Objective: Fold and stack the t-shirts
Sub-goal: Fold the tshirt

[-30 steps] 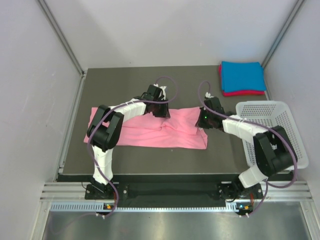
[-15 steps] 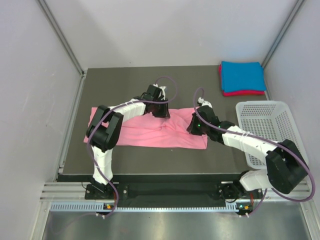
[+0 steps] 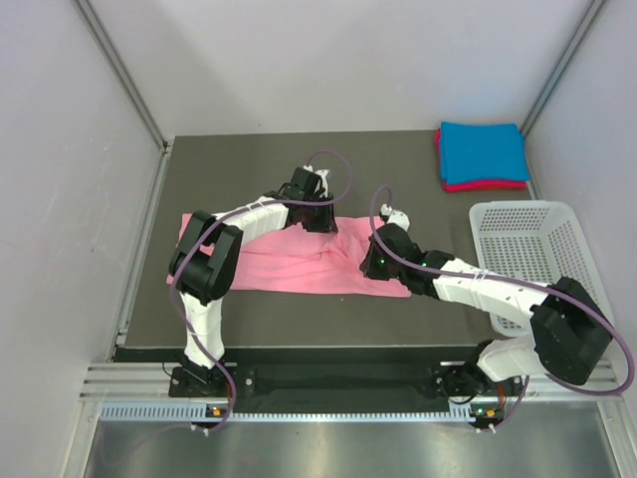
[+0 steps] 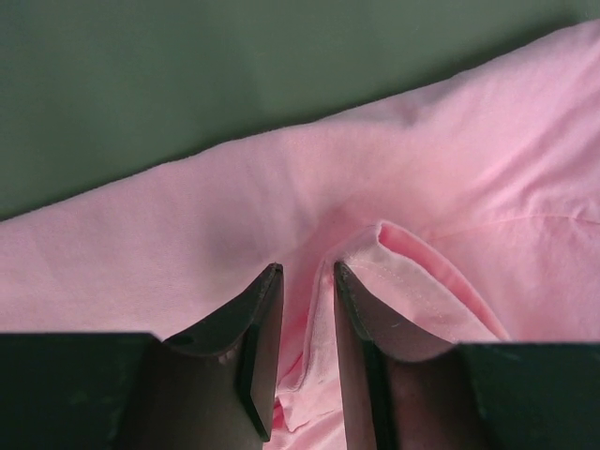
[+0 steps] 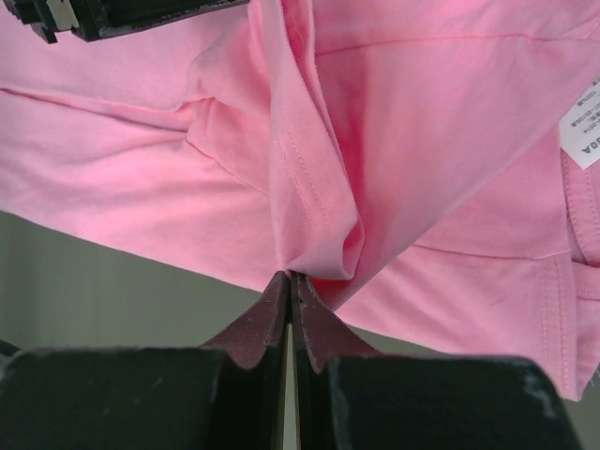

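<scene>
Right gripper [image 3: 376,261] is clamped tight on a fold of the pink t-shirt [image 3: 289,264]. In the right wrist view the fingertips [image 5: 281,309] meet with a pinch of pink cloth caught at their tips, and the fabric hangs away from them in a long ridge.

Left gripper [image 3: 320,221] sits at the far edge of the same shirt, about mid-length. It's only open a crack. In the left wrist view the two fingers [image 4: 258,328] press down onto the cloth with a narrow slot between them, pink fabric lying in the slot and a small raised fold right beside one finger.

The dark table [image 3: 249,159] takes up most of the top view. The pink shirt lies across the middle of it as a long band, flat on the left and rumpled and bunched on the right where the right gripper has it.

White mesh basket [image 3: 523,206] is at the right edge, apart from the shirt.

Far right corner: the blue t-shirt [image 3: 483,149], folded, stacked on the magenta-red t-shirt [image 3: 478,186], which only shows as a thin edge.

Smallest bit: a white care label [image 5: 586,127] on the pink cloth, print too small to read.
</scene>
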### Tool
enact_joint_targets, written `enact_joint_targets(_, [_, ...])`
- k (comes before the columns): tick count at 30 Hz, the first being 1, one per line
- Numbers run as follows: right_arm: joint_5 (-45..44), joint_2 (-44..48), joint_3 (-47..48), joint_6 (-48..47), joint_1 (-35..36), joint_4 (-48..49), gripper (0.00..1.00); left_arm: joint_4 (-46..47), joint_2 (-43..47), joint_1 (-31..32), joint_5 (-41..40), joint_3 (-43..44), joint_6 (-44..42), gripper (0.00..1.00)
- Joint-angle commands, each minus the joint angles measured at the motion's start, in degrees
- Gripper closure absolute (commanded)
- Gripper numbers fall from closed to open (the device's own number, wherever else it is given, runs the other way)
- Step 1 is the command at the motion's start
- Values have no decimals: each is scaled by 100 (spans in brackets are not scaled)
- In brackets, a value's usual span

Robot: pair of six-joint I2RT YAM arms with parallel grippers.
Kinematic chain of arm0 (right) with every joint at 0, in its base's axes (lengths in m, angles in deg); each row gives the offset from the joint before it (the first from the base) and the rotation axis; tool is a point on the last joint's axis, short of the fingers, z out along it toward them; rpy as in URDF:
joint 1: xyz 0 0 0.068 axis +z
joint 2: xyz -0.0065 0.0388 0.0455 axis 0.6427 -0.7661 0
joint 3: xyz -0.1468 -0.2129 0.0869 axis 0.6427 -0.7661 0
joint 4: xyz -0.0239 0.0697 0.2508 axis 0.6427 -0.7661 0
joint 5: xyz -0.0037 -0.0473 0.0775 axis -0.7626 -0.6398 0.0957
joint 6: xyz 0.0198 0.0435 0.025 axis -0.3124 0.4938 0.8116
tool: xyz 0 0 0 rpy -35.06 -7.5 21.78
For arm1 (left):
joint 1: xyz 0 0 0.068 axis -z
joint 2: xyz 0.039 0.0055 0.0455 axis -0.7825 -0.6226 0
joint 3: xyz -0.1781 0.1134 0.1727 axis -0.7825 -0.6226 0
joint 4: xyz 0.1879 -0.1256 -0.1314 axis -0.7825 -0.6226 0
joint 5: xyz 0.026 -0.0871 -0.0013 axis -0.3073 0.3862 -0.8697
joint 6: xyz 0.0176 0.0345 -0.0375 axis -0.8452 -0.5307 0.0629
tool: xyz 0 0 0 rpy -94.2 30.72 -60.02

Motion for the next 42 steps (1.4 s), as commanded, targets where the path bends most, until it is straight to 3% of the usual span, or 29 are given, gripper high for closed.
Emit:
enact_joint_targets(1, [-343, 13, 156, 274, 251, 237, 100, 113, 295, -38, -44, -85, 31, 66])
enact_joint_targets(23, [-791, -84, -2, 451, 709, 273, 100, -186, 364, -126, -62, 117, -249, 66])
enact_joint_targets(32, [-1029, 110, -353, 337, 656, 255, 100, 68, 549, -197, 746, 29, -1031, 60])
enact_joint_targets(42, [-853, 145, -406, 99, 331, 439, 100, -143, -66, -188, 1669, 539, -1753, 60])
